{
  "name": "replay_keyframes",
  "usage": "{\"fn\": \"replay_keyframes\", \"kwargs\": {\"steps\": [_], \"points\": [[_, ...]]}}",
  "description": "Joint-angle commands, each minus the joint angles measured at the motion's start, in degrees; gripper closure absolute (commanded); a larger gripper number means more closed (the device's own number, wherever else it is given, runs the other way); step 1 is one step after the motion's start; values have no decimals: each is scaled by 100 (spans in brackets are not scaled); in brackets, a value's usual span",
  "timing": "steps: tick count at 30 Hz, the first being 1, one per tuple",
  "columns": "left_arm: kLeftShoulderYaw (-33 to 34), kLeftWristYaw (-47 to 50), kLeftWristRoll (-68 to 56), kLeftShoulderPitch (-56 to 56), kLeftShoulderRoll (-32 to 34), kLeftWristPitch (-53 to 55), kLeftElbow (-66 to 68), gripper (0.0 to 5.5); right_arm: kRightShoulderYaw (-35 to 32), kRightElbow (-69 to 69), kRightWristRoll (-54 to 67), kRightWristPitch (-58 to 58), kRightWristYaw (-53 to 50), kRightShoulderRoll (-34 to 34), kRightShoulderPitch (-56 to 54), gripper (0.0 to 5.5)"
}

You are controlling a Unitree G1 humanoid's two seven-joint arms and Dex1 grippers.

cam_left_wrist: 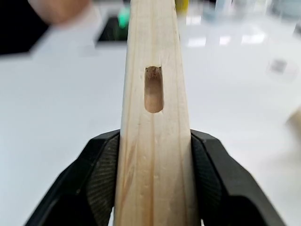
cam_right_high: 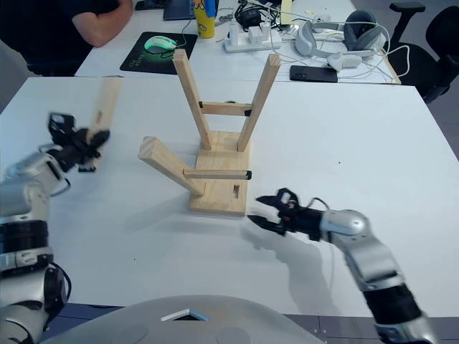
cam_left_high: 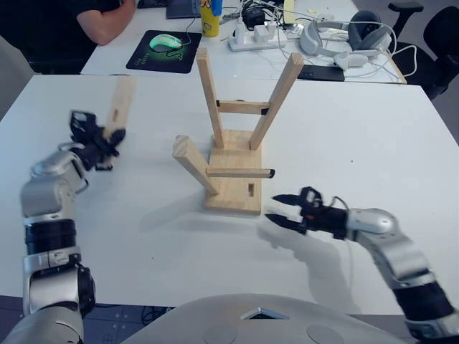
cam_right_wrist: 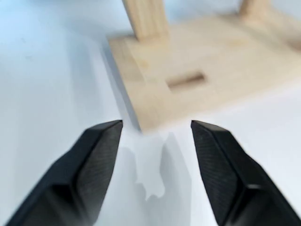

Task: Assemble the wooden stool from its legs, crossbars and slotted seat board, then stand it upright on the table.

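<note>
**Pine stool three legs up, fourth leg in the left claw**

Upside down on the white counter (cam_left_high: 373, 143) lies the seat board (cam_left_high: 233, 197), about mid-counter. Two legs stand in its far side, the left far leg (cam_left_high: 210, 97) and the right far leg (cam_left_high: 276, 100), leaning apart towards their tops. The upper crossbar (cam_left_high: 242, 107) joins them. A third, tilted leg (cam_left_high: 192, 162) leans out over the board's left edge. The lower crossbar (cam_left_high: 240, 173) runs from it to the right. That bar's dark-tipped free end sticks out just past the board's right edge, just beside the empty slot (cam_left_high: 251, 189).

Out at the counter's left side, the left claw (cam_left_high: 109, 136) is clenched on the loose leg (cam_left_high: 120, 105), well apart from the board. It holds the leg near the lower end, so the rest points up and away. The wrist camera shows a rounded mortise (cam_left_wrist: 153, 89) in the face above the pads.

Low over the counter, the right claw (cam_left_high: 281, 212) is spread wide and grips nothing. It sits just off the board's near right corner, tips towards the empty slot, with bare counter between.

Behind is a second counter (cam_left_high: 237, 64) with a mouse (cam_left_high: 166, 43) on a black mouse pad (cam_left_high: 147, 59). It also carries a yellow container (cam_left_high: 210, 21), a white power strip (cam_left_high: 256, 37), headphones (cam_left_high: 337, 36) and a black phone (cam_left_high: 321, 72).
</note>
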Motion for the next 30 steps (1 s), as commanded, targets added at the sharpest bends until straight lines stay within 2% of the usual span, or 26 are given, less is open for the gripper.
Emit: {"fn": "replay_keyframes", "kwargs": {"steps": [1, 4, 8, 11, 14, 19, 22, 30], "points": [[457, -805, -1091, -653, 311, 233, -811, 343, -1472, 330, 1263, 685, 323, -384, -521, 212], [490, -1275, -1903, -1210, 504, 664, -1228, 343, -2108, 268, 2533, 1492, 196, -345, -1324, 162], [217, -1553, -2609, -2284, 740, 1346, -1378, 343, -2483, 248, 4072, 2260, -155, -174, -2438, 95], [-82, -1847, -2929, -3071, 635, 1621, -1074, 343, -2421, 369, 4838, 2511, -559, 154, -3198, 51], [-422, -2163, -3219, -3644, 371, 1899, -771, 343, -2059, 633, 4755, 2330, -793, 646, -3955, 13], [-813, -2718, -3662, -4070, 22, 2548, -154, 343, -1862, 1097, 4777, 2081, -864, 1350, -4769, 10], [-1127, -3154, -3482, -4197, -52, 2528, 245, 343, -1889, 1224, 4995, 2103, -892, 1661, -4999, 10], [-1598, -3754, -3142, -4038, -151, 2405, 180, 343, -1878, 1584, 5183, 2219, -950, 1954, -5285, 10]]}}
